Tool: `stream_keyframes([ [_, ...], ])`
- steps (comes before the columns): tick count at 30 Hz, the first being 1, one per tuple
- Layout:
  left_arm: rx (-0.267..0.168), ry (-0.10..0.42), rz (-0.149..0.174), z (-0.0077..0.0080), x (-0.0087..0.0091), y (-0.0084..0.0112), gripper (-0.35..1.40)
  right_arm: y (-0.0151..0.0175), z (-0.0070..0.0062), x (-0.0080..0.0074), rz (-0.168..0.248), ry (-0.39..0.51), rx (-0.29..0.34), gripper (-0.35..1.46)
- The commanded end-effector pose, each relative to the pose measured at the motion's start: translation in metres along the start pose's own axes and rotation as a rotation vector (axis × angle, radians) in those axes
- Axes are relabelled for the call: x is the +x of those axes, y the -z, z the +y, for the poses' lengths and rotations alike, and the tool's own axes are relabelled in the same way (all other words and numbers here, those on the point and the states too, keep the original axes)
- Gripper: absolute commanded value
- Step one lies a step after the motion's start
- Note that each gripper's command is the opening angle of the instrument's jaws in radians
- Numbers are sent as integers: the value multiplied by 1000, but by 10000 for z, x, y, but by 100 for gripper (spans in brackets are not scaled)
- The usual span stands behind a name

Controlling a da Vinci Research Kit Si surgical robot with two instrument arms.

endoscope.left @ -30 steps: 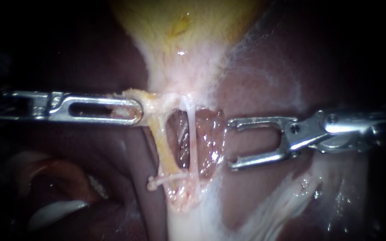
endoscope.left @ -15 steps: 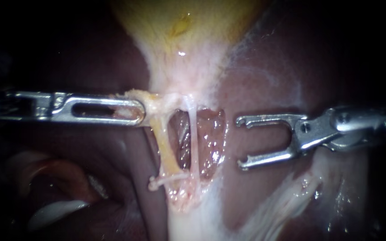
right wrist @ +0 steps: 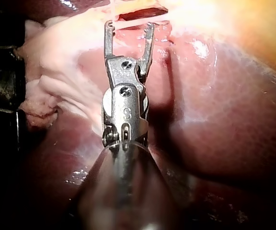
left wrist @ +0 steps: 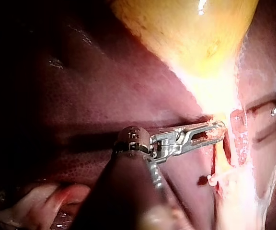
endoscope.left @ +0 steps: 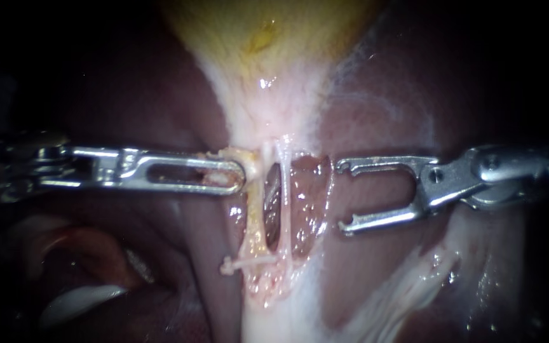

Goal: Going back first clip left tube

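The yellow gallbladder (endoscope.left: 268, 38) narrows into a pale neck. Below it run two tubes: the thicker yellowish left tube (endoscope.left: 254, 222) and the thin whitish right tube (endoscope.left: 284, 209), with a dark window between them. I see a clip across the foot of the left tube. My left instrument (endoscope.left: 239, 175) has slotted jaws shut on the yellowish tissue beside the top of the left tube; the left wrist view shows the same hold by my left instrument (left wrist: 217, 132). My right instrument (endoscope.left: 343, 197) stands just right of the tubes, jaws open and empty. In its wrist view my right instrument (right wrist: 128, 28) is just short of the tubes.
Dark red liver (endoscope.left: 128, 95) lies on both sides of the tubes. Pale stringy tissue (endoscope.left: 401, 286) spreads under my right instrument. The short whitish clip sits across the foot of the left tube. Red and white tissue (endoscope.left: 77, 298) lies at lower left.
My left instrument has moved right with its tissue, so the tubes stand closer together and more upright. My right instrument has drawn back a little to the right, jaws still open.
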Motion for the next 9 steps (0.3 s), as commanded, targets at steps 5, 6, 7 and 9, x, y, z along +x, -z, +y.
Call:
stream_keyframes([
  [5, -1, -1, 1, 5, 0, -1, -35, 0, 0, 0, 0, -1, 0, 50],
  [6, -1, -1, 1, 5, -1, -1, -35, 0, 0, 0, 0, -1, 0, 50],
  [7, -1, -1, 1, 5, -1, -1, -35, 0, -1, 0, 0, -1, 0, 50],
  [9, -1, -1, 1, 5, -1, -1, -35, 0, -1, 0, 0, 0, 0, 50],
])
